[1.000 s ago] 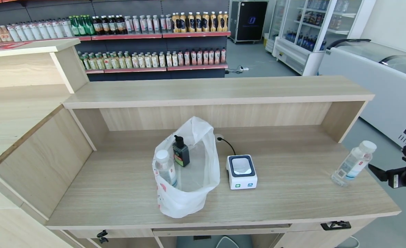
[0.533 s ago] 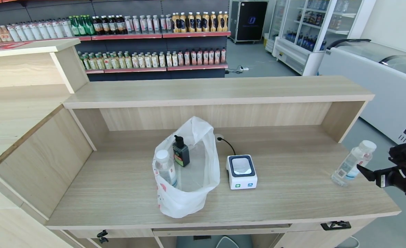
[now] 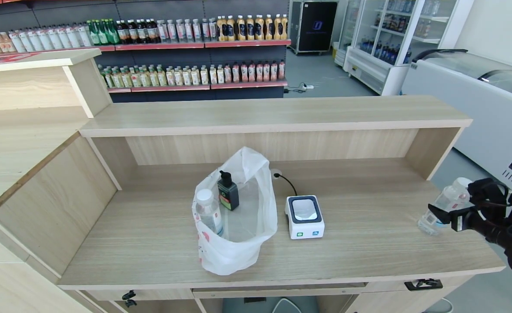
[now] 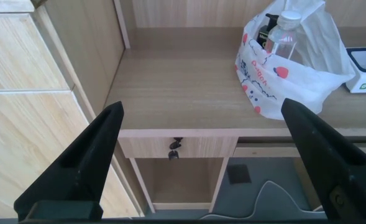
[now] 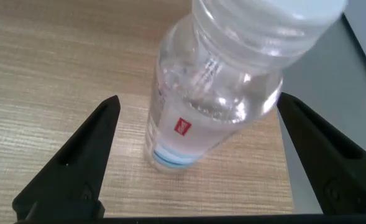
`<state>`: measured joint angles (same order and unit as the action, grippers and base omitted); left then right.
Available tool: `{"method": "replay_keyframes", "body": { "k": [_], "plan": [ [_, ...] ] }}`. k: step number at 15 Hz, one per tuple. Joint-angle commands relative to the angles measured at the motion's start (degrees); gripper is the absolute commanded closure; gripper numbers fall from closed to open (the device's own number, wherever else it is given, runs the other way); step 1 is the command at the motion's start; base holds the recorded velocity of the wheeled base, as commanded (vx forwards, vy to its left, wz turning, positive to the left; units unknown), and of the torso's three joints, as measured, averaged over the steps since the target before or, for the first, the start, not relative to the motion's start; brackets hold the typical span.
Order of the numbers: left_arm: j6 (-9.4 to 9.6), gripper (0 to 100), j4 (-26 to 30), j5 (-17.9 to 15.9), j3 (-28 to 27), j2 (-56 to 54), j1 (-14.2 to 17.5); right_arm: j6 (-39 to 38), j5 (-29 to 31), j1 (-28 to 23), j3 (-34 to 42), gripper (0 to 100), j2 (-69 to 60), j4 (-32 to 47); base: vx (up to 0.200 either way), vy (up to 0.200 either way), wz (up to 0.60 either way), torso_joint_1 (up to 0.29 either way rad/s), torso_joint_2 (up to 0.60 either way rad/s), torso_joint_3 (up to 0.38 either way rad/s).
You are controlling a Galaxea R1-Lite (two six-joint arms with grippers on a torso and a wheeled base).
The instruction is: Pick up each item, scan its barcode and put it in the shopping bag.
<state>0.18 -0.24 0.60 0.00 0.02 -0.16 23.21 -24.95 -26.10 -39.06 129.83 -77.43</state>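
A clear water bottle (image 3: pixel 443 205) with a white cap stands upright near the counter's right end. My right gripper (image 3: pixel 455 204) is open, one finger on each side of that bottle (image 5: pixel 210 93), not closed on it. The white shopping bag (image 3: pixel 235 226) stands open at mid-counter and holds a second water bottle (image 3: pixel 207 211) and a dark pump bottle (image 3: pixel 228 191). A white barcode scanner (image 3: pixel 304 216) sits just right of the bag. My left gripper (image 4: pixel 201 168) hangs open and empty off the counter's front left, facing the bag (image 4: pixel 282 74).
The wooden counter (image 3: pixel 369 243) has a raised back shelf (image 3: pixel 273 115) and a side wall on its left. The scanner's cable (image 3: pixel 287 182) runs to the back wall. A drawer with a keyed lock (image 4: pixel 174 148) sits under the counter's front edge.
My right gripper has moved left from beyond the counter's right end, and its open fingers now straddle the water bottle. The bottle, bag and scanner have not moved.
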Motion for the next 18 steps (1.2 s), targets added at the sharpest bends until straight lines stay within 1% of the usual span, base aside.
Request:
{"method": "replay_keyframes", "body": {
  "k": [1,9,11,12,18],
  "plan": [
    [-0.01,0,0.0,0.0,0.0,0.0,0.0,-0.4,0.1,1.4,-3.2,0,2.0,0.0,0.0,0.0,0.0,0.0,0.0,0.0],
    [-0.01,0,0.0,0.0,0.0,0.0,0.0,-0.4,0.1,3.8,-4.1,0,5.1,-0.1,0.0,0.0,0.0,0.0,0.0,0.0],
    [-0.01,0,0.0,0.0,0.0,0.0,0.0,-2.5,0.1,4.0,-4.1,0,5.4,-1.0,0.0,0.0,0.0,0.0,0.0,0.0],
    [-0.01,0,0.0,0.0,0.0,0.0,0.0,-2.9,0.1,4.0,-4.1,100,5.4,-1.6,0.0,0.0,0.0,0.0,0.0,0.0],
    [-0.01,0,0.0,0.0,0.0,0.0,0.0,-4.0,0.1,3.9,-5.5,100,5.2,-2.7,0.0,0.0,0.0,0.0,0.0,0.0]
  ]
}}
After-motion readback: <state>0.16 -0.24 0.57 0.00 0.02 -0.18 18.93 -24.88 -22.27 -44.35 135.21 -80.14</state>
